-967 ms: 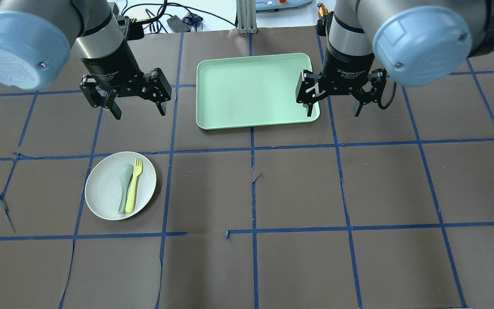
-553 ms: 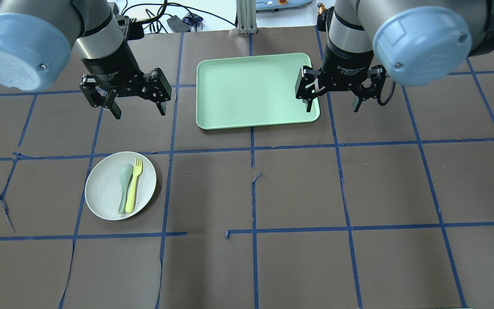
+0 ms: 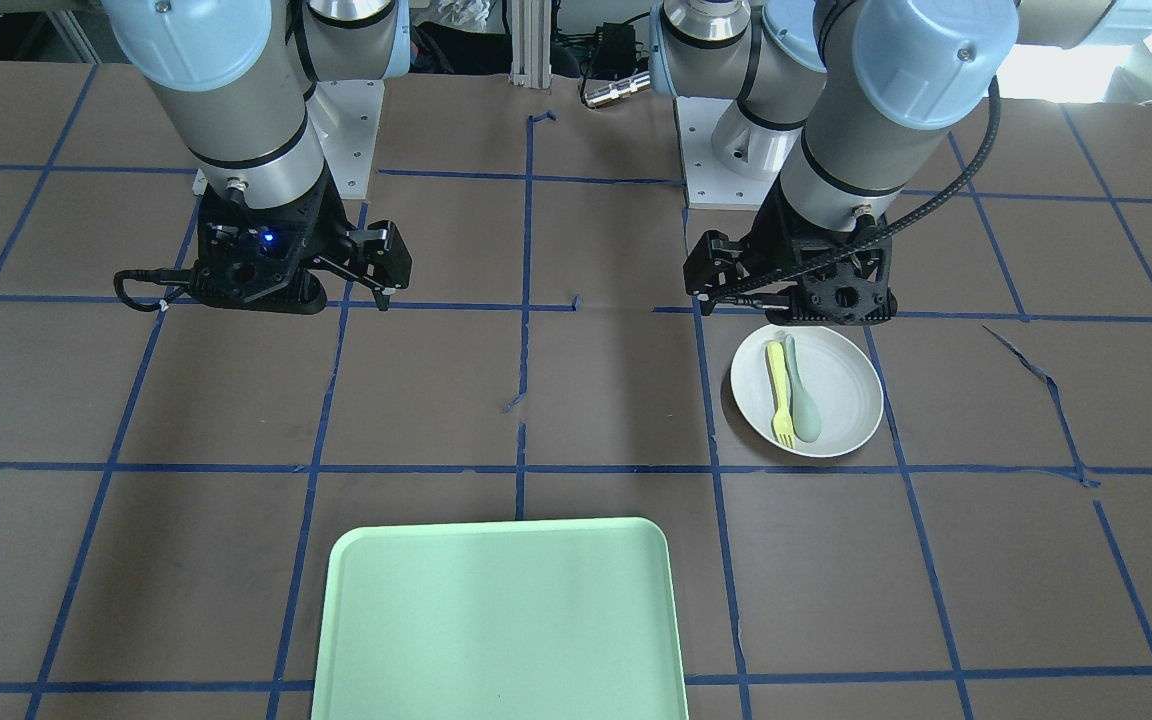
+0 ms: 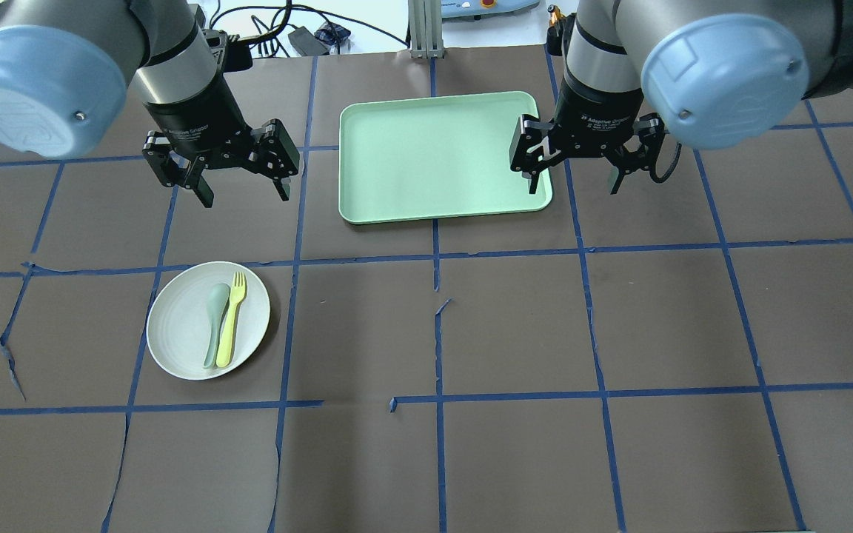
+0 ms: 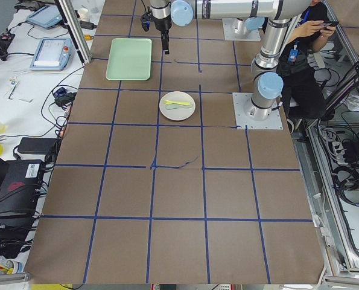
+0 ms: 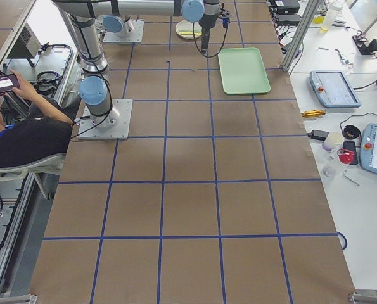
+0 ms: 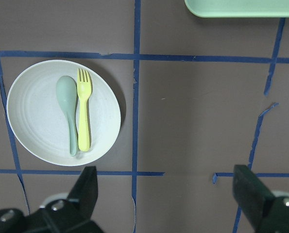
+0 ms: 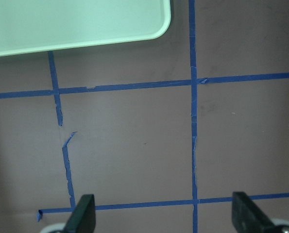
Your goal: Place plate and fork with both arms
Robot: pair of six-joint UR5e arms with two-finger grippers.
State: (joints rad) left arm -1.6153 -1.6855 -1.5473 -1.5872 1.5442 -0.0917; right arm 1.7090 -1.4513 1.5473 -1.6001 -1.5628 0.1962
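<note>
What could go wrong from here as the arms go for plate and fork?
1. The fork lies tight against the spoon on the plate; the open left gripper could pinch both.
2. The plate lies flat and shallow; a rim grasp might tip it and spill them.
3. The open right gripper hangs near a corner of the tray; lowering there might strike its rim.

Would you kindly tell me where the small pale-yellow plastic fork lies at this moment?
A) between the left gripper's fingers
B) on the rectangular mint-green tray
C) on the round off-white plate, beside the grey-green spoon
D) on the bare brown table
C: the pale-yellow plastic fork lies on the round off-white plate, right beside the grey-green spoon.
</note>
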